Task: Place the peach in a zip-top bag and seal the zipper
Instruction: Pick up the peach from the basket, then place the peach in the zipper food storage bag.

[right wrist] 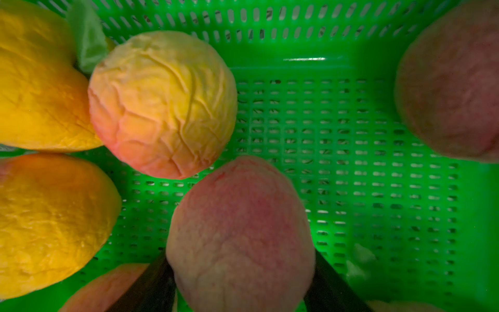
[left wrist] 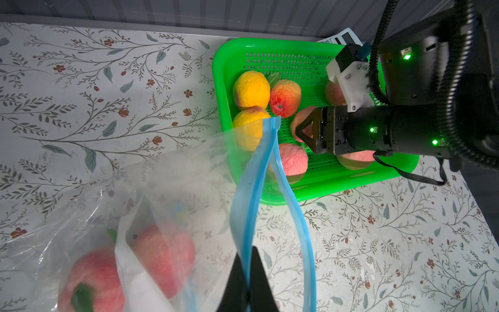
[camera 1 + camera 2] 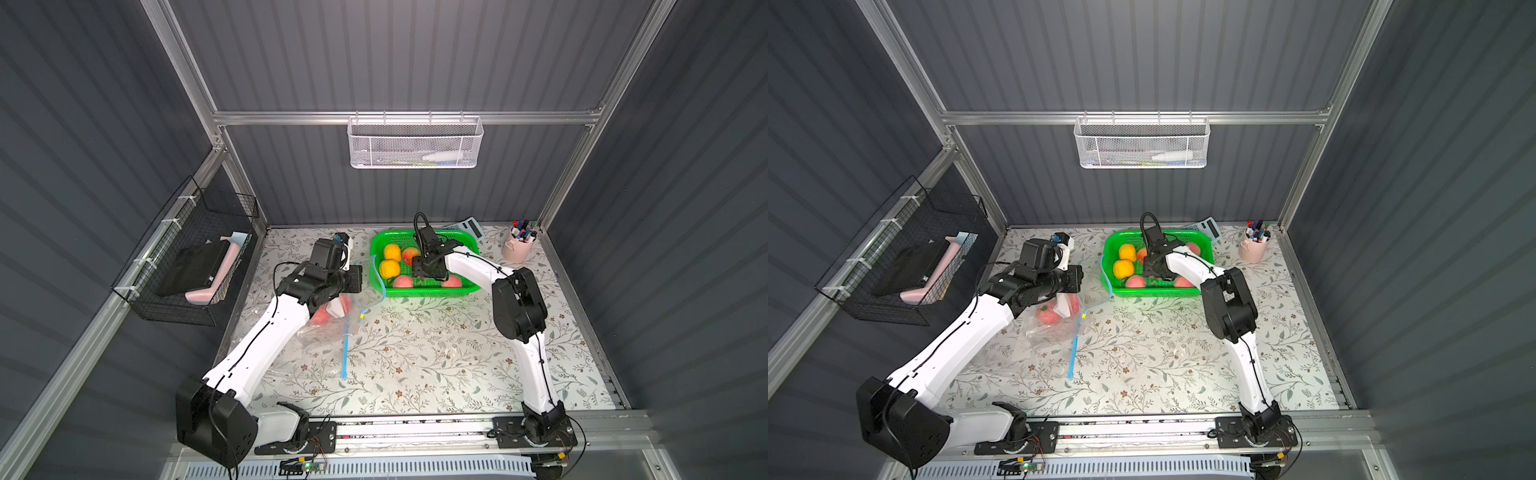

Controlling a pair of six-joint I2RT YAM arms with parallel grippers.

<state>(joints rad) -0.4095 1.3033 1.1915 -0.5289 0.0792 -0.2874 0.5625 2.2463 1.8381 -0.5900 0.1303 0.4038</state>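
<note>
Nearest our right wrist camera, the peach (image 1: 240, 232) sits between the right fingers (image 1: 154, 286), flanked closely in the basket (image 1: 310, 40); whether they grip yet we cannot tell. Our left wrist view shows the left fingers (image 2: 260, 275) pinching the bag (image 2: 249, 194) rim, mouth open. In both top views the bag (image 3: 332, 332) lies just beside the basket.

No text, label, brand or number reads anywhere; calculator (image 3: 467, 227) keys and marker (image 3: 523, 231) barrels are too small to make out.
</note>
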